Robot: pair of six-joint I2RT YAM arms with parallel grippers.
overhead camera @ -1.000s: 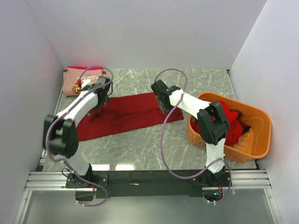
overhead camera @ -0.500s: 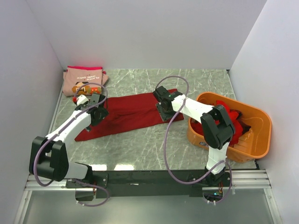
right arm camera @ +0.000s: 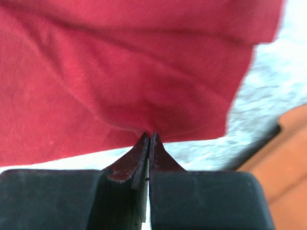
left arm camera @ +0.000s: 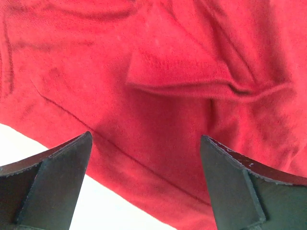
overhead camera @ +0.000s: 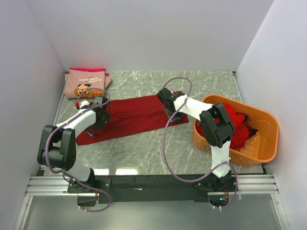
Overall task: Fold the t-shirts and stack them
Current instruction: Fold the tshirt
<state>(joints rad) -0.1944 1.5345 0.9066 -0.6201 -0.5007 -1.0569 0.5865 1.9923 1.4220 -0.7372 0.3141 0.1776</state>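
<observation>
Up-close, right fingers (right arm camera: pixel 145 146) pinching t-shirt (right arm camera: pixel 120 72) (hidden overhead)

There is one flat red shirt (overhead camera: pixel 129 117) and one pink shirt (overhead camera: pixel 86 82). One orange tub (overhead camera: pixel 266 125) holds red shirts (overhead camera: pixel 236 116), too bunched to count.

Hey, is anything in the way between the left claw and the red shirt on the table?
Nothing visible. The left claw is open right above the red shirt, near its left end, with only cloth below it. The right claw is shut on the shirt's other end.
</observation>
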